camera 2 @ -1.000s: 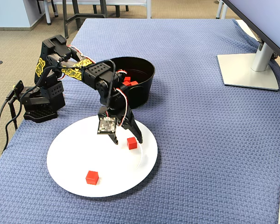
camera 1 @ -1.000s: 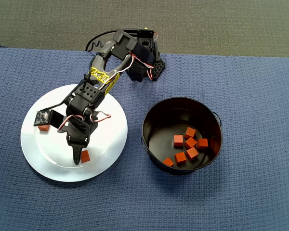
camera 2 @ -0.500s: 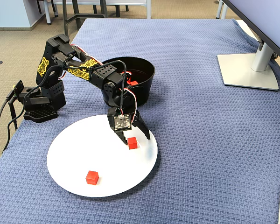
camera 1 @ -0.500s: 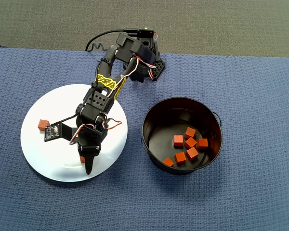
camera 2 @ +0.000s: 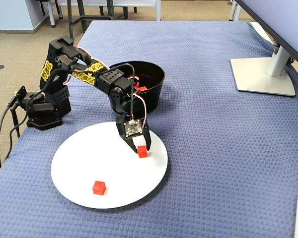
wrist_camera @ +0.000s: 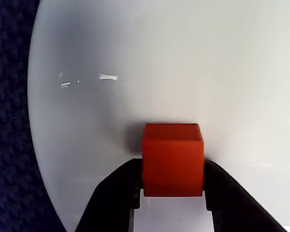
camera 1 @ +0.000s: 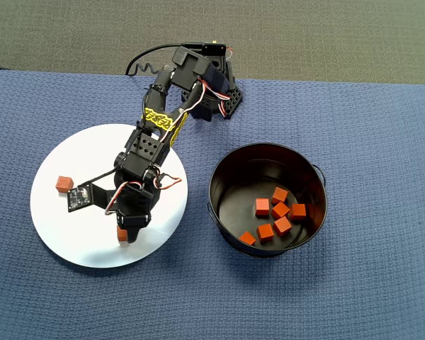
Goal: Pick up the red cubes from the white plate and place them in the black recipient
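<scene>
A: Item one, the gripper [camera 2: 141, 147]. Position and state?

B: Lowered onto the white plate [camera 2: 84, 163], near its right edge in the fixed view. In the wrist view the two black fingers [wrist_camera: 113, 195] sit one on each side of a red cube [wrist_camera: 172, 159], touching its left and right faces. Closed on the cube, which rests on the plate surface.

A: Same cube in the other views?

B: Overhead, it shows as a sliver of orange-red [camera 1: 122, 234] under the gripper [camera 1: 125, 234], toward the plate's lower part. In the fixed view it sits between the fingertips [camera 2: 142, 151].

A: Item two, other cubes on the plate.

B: One loose cube, well apart from the gripper: at the plate's left side overhead [camera 1: 63, 184], near the front edge in the fixed view [camera 2: 99, 187]. Nothing touches it.

A: Item three, the black pot.

B: Round, tall-walled, small side handles [camera 1: 219, 177]. It stands on the blue cloth [camera 1: 368, 283] just right of the plate overhead, apart from it. In the fixed view it [camera 2: 156, 79] stands behind the arm.

A: Contents?

B: Seven cubes counted overhead, gathered at the lower right of the pot floor [camera 1: 280, 210], some touching each other. In the fixed view the arm hides most of them.

A: Item four, surroundings.

B: Arm base [camera 2: 39, 106] at the cloth's left edge in the fixed view, black cable trailing off it. A monitor stand [camera 2: 263, 74] at far right.
</scene>
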Controlling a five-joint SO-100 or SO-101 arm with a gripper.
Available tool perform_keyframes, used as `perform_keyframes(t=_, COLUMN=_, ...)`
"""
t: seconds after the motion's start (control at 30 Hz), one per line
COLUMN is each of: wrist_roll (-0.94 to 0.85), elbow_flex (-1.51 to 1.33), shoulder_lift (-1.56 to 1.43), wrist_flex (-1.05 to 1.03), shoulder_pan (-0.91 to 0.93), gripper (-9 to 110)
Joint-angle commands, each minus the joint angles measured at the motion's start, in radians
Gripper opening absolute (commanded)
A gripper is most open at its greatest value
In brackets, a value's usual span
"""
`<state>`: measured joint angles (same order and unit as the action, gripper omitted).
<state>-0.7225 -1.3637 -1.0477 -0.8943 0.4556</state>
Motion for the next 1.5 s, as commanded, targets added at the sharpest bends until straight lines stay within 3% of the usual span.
perform_keyframes(t=0.0, wrist_roll=0.023, elbow_flex=-0.002, shoulder_lift=-0.078, wrist_flex=0.008, shoulder_pan=-0.014, gripper=0)
perform_keyframes(t=0.33, wrist_roll=0.127, elbow_flex=-0.123, shoulder_lift=-0.44, wrist_flex=-0.066, shoulder_pan=0.02, gripper=0)
perform_keyframes(t=0.6, wrist_roll=0.367, elbow_flex=-0.351, shoulder_lift=-0.87, wrist_flex=-0.132, shoulder_pan=-0.014, gripper=0)
perform_keyframes(t=1.07, wrist_roll=0.615, elbow_flex=-0.532, shoulder_lift=-1.239, wrist_flex=-0.138, shoulder_pan=-0.607, gripper=0)
perform_keyframes(t=1.1, wrist_roll=0.6, elbow_flex=-0.552, shoulder_lift=-1.246, wrist_flex=-0.135, shoulder_pan=-0.673, gripper=7)
perform_keyframes(t=1.17, wrist_roll=0.503, elbow_flex=-0.558, shoulder_lift=-1.253, wrist_flex=-0.199, shoulder_pan=-0.779, gripper=44)
perform_keyframes(t=1.2, wrist_roll=0.465, elbow_flex=-0.531, shoulder_lift=-1.249, wrist_flex=-0.253, shoulder_pan=-0.795, gripper=49)
perform_keyframes(t=1.27, wrist_roll=0.41, elbow_flex=-0.492, shoulder_lift=-1.249, wrist_flex=-0.293, shoulder_pan=-0.742, gripper=50)
perform_keyframes(t=1.47, wrist_roll=0.272, elbow_flex=-0.413, shoulder_lift=-1.177, wrist_flex=-0.293, shoulder_pan=-0.273, gripper=34)
